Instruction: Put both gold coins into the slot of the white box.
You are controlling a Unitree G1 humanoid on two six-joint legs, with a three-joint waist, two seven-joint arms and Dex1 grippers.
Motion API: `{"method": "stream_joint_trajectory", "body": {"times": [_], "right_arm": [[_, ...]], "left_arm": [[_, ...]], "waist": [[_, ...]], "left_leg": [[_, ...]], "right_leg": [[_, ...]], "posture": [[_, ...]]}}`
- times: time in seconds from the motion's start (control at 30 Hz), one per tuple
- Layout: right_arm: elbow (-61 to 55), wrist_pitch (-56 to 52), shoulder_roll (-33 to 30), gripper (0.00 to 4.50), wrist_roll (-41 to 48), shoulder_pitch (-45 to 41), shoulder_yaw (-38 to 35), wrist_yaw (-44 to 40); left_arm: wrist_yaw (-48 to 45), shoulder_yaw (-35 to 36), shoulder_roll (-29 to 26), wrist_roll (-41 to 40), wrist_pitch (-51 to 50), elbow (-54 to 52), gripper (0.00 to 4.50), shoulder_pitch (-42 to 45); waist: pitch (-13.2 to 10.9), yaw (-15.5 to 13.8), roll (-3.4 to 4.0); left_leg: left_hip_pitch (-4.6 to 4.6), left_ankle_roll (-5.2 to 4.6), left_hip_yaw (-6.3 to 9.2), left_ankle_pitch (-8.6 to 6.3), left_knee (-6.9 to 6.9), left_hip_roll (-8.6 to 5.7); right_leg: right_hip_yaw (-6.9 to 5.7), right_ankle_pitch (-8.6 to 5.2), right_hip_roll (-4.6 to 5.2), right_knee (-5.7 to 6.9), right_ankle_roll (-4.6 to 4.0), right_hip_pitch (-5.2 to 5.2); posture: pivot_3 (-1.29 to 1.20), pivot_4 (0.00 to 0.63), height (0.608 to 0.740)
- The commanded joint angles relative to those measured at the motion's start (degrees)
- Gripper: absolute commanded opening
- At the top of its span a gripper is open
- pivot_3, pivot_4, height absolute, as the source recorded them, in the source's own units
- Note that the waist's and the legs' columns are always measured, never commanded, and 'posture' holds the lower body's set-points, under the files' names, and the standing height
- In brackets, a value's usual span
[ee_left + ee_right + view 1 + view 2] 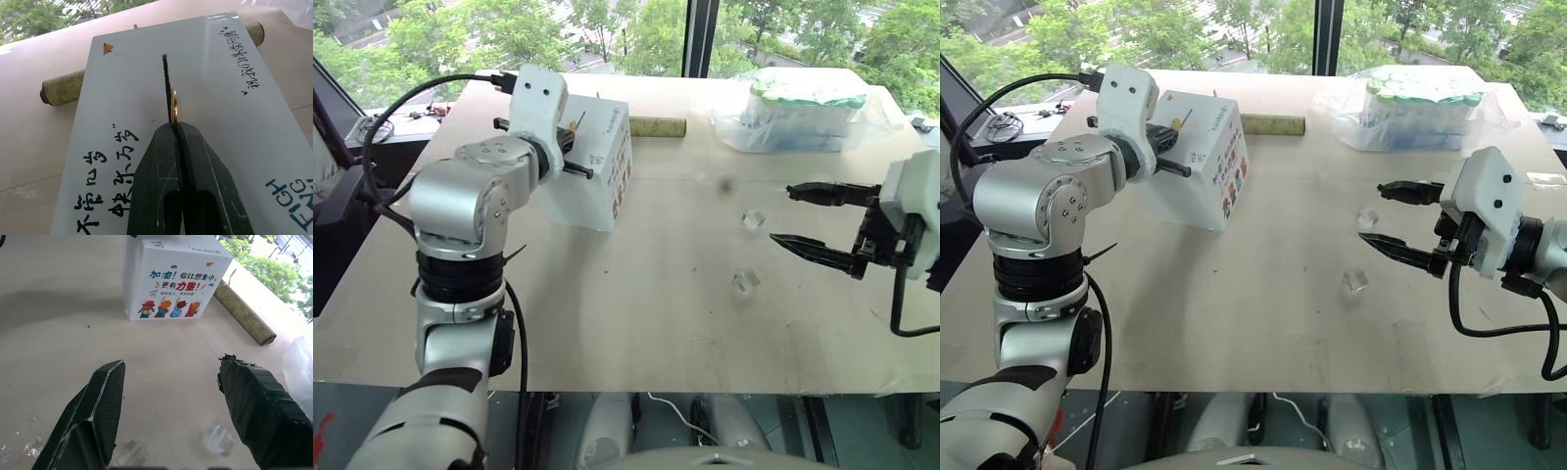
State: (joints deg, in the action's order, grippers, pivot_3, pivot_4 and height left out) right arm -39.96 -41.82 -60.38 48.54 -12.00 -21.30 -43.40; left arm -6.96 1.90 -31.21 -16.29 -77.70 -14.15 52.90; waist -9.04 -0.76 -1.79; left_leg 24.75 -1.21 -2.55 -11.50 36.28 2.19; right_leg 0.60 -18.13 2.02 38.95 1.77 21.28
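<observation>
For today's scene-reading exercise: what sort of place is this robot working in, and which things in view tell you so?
Probably an upper-floor lab or office test area, not a home. A plain work table stands against a tall window looking down onto treetops, and loose cables lie on a side surface.

We are looking at a left arm [460, 206] built of rounded silver-grey metal segments, with small dark screws dotting its round joint cap. Black ribbed rings are separating the segments lower down. A white wrist housing [536, 108] with two small holes is topping it, and a black cable [401, 108] is looping out from it. The right arm's wrist housing [1489, 206] is white too, with a black cable [1489, 328] hanging under it. Both grippers are showing black, tapered, wedge-shaped fingers [93, 416].
</observation>
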Motion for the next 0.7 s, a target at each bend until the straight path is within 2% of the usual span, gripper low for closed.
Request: {"method": "stream_joint_trajectory", "body": {"times": [0.03,0.13,0.23,0.43,0.47,0.57,0.7], "right_arm": [[-1.24,0.03,-0.80,3.30,0.58,-1.18,-2.01,0.40],[-1.32,-0.31,-0.78,3.33,0.75,-1.61,-1.92,0.52],[-1.15,-0.48,-0.90,3.33,0.82,-1.78,-2.08,0.41],[-0.94,-0.67,-0.26,3.33,2.14,-2.00,-3.06,1.30],[-0.92,-0.65,0.02,3.33,2.55,-2.09,-3.16,1.66],[-0.55,-0.65,0.79,3.33,4.26,-3.06,-3.52,3.08],[0.19,-0.98,1.38,3.33,7.08,-5.47,-4.11,4.77]], "left_arm": [[-1.33,-1.12,-0.95,0.95,-1.41,1.40,0.00,0.74],[-0.52,-0.21,0.32,1.82,-1.76,0.98,0.81,0.50],[-0.17,0.73,1.30,2.25,-2.67,-0.19,2.24,0.84],[-5.25,3.92,0.66,-0.75,2.16,-6.48,2.24,-1.72],[-7.26,3.98,0.05,-1.18,6.22,-7.82,2.24,-3.27],[-13.67,5.62,-1.71,-5.81,8.00,-12.01,2.24,-7.66],[-17.19,5.65,-3.29,-7.40,11.95,-13.87,2.24,-12.40]], "waist": [[0.00,0.04,0.00],[0.01,0.03,0.01],[0.01,-0.13,0.00],[0.01,-0.01,-0.01],[0.01,0.02,-0.01],[0.01,0.18,0.00],[0.01,0.15,0.00]], "left_leg": [[0.00,0.00,0.00,0.00,0.00,0.00],[-0.02,0.00,0.00,0.00,0.00,0.01],[-0.01,0.00,0.00,0.00,0.01,0.00],[0.03,0.00,-0.01,0.00,0.04,-0.01],[0.02,0.00,-0.01,0.00,0.04,0.00],[0.01,0.01,-0.01,0.01,0.03,0.04],[-0.02,0.01,-0.03,0.00,0.03,0.05]], "right_leg": [[0.00,0.00,0.00,0.01,0.00,0.00],[0.02,0.00,0.01,0.03,0.00,0.00],[0.00,0.00,0.01,0.02,0.00,-0.01],[0.01,0.01,0.09,0.01,0.02,-0.01],[0.01,0.01,0.12,0.01,0.02,0.00],[0.04,0.01,0.12,0.01,0.01,0.00],[0.07,0.01,0.12,0.01,0.01,0.00]], "posture": [[0.00,0.150,0.740],[0.00,0.150,0.740],[0.00,0.150,0.740],[0.00,0.150,0.740],[0.00,0.150,0.740],[0.00,0.150,0.740],[0.00,0.150,0.740]]}}
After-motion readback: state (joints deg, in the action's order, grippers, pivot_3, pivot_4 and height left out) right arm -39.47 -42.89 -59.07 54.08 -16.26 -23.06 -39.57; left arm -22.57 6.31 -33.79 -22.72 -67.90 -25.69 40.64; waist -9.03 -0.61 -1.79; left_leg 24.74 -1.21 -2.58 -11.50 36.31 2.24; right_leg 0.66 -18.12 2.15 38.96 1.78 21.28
